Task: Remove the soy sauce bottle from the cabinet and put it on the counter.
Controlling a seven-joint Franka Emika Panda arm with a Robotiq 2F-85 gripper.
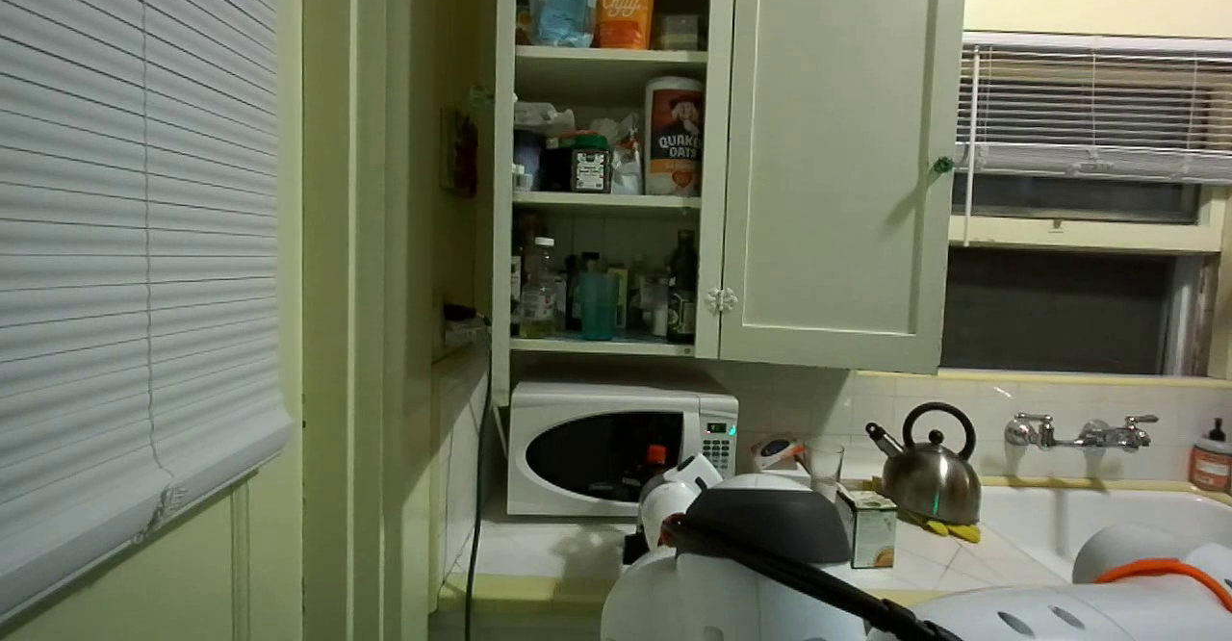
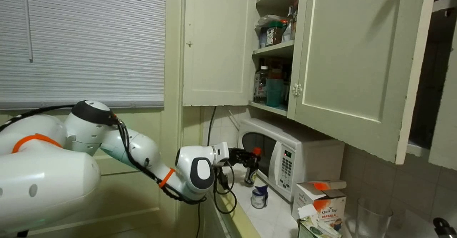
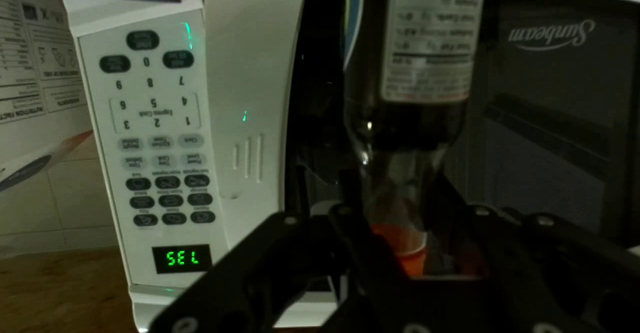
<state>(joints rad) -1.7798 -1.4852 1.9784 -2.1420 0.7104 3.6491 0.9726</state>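
Observation:
The soy sauce bottle, dark with an orange-red cap, stands nearly upright in an exterior view [image 2: 251, 175], its base at or just above the white counter [image 2: 273, 218]. In an exterior view only its cap [image 1: 656, 453] shows clearly above the arm. My gripper [image 2: 246, 156] is shut around the bottle's neck, just below the cap. In the upside-down wrist view the bottle [image 3: 410, 73] hangs between the black fingers [image 3: 395, 193], its label facing the camera. The open cabinet [image 1: 606, 346] is above the microwave, with several bottles and a teal cup on its lowest shelf.
The white microwave [image 2: 285, 130] stands close behind the bottle. A small jar with a purple top [image 2: 259, 198] is beside it. Tea boxes [image 2: 321, 206], a clear glass [image 2: 373, 218] and a kettle [image 1: 932, 482] stand farther along. Cabinet doors [image 2: 217, 45] hang open above.

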